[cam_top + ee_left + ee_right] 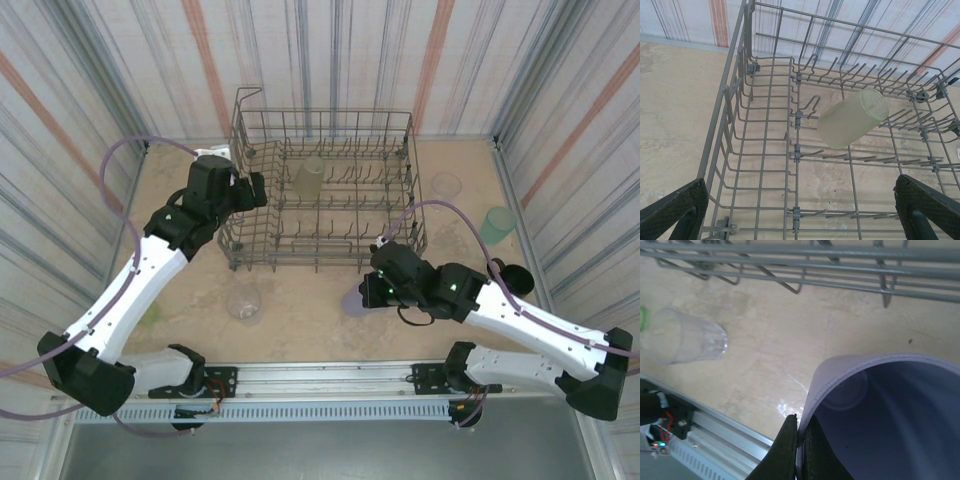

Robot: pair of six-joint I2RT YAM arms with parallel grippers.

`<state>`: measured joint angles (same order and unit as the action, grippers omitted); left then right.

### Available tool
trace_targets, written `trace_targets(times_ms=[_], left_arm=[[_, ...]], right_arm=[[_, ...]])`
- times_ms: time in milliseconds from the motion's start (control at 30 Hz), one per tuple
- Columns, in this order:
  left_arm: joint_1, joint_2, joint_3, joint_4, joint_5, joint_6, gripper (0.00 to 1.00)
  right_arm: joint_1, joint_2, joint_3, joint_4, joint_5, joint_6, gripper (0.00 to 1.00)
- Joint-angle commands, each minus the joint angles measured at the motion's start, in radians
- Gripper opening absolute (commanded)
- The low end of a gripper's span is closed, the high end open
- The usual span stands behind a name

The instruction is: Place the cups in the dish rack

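Left gripper [800, 215]: jaws spread wide, nothing between them; it hangs over the left end of the dish rack [325, 190].
Right gripper [799, 442]: clamped tight on the rim of the lavender cup [890, 415], one finger inside the wall and one outside.
Lavender cup: just near of the rack's near side, right of centre; can't tell if it's lifted.
Olive-yellow cup [854, 118]: inside the rack, tilted on the tines.
Clear cup [243, 302]: on the table, near of the rack's left corner.
Teal cup [497, 224]: on the table, right of the rack.
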<state>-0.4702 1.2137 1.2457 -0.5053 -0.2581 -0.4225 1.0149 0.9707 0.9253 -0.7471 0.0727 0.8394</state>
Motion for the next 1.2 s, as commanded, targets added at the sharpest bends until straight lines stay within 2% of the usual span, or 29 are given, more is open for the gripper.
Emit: trace_targets(times_ms=[0,567,1167], left_arm=[[0.004,-0.016,0.016,-0.007,0.012,0.005,0.99],[0.004,0.003,0.046,-0.023,0.017,0.007,0.99],[0.004,-0.003,0.087,-0.033,0.016,-0.004,0.99]], right_arm=[[-0.01,-0.01,0.029,0.046,-0.028,-0.051,0.0],[-0.094,-0.034,0.066,0.186,-0.159,-0.116,0.0],[-0.104,0.088,0.389,0.067,-0.154,-0.265,0.0]])
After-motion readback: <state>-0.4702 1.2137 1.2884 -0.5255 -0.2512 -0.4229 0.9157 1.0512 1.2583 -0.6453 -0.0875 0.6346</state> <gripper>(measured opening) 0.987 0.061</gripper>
